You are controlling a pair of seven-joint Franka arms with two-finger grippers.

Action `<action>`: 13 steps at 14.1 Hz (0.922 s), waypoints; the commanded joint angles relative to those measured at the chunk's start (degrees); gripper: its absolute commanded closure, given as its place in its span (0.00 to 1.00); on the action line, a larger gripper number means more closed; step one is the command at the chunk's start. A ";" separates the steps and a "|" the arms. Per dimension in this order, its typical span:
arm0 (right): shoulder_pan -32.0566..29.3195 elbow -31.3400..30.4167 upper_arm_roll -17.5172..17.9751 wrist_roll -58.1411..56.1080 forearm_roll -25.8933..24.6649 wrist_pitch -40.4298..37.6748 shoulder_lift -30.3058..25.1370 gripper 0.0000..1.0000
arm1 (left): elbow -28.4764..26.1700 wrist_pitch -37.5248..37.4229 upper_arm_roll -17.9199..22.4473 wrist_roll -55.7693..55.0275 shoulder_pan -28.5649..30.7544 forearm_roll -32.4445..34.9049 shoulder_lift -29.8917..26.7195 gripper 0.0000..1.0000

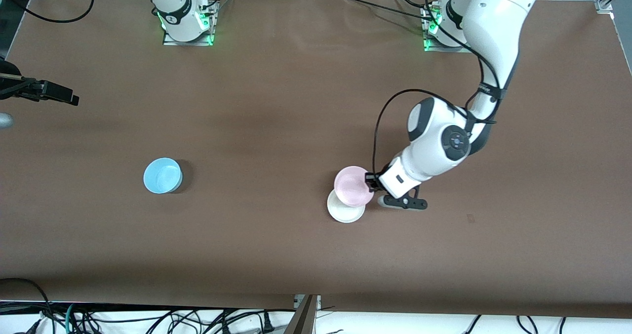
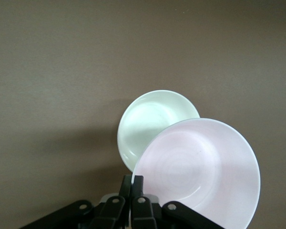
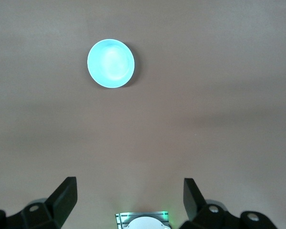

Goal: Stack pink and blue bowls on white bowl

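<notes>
Brown tabletop (image 1: pixel 276 102) is spread wide under both arms, w/ three small bowls on it or over it. Pink bowl (image 1: pixel 353 186) is held at its rim by the left gripper (image 1: pixel 371 183), whose jaws are pinched tight on the rim edge; in the left wrist view the same pinch is seen at the pink bowl (image 2: pixel 198 169), w/ the left gripper (image 2: pixel 133 183) clamped on the edge nearest the camera. White bowl (image 1: pixel 344 210) sits on the tabletop just under and partly covered by the pink one, slightly nearer the front camera; in the wrist view the white bowl (image 2: pixel 150 126) is only half overlapped, so the two are not yet concentric. That offset is judged to be the key relation: the pink bowl would need to be shifted toward the front camera, approx. until the rims line up, before being lowered and let go. Whether pink already touches white can't be told. Blue bowl (image 1: pixel 162 175) lies well apart, toward the right arm's end of the tabletop, upright and untouched. Right gripper (image 3: pixel 128 195) is held high w/ jaws spread wide and empty, waiting, the blue bowl (image 3: pixel 110 63) in its view; the right arm is clearly the nearer one for that bowl.
</notes>
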 commanded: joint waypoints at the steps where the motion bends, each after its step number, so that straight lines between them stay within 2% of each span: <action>1: 0.25 -1.24 0.07 0.59 -0.67 -0.29 -1.51 0.01 | 6.45 -0.30 0.13 -2.72 -0.58 2.34 4.22 1.00; 5: 0.25 -1.24 0.07 0.59 -0.76 -0.29 -1.60 0.01 | 8.66 -0.04 0.30 -2.72 -0.93 2.43 6.95 1.00; 9: 0.25 -1.24 0.07 0.76 -0.06 0.84 -1.16 0.01 | 10.06 -0.04 0.22 -3.95 -1.28 6.73 8.62 1.00; 13: 3.49 -1.33 1.56 0.94 0.73 9.43 2.78 0.01 | 10.15 -0.03 0.22 -4.31 -1.28 6.82 8.80 1.00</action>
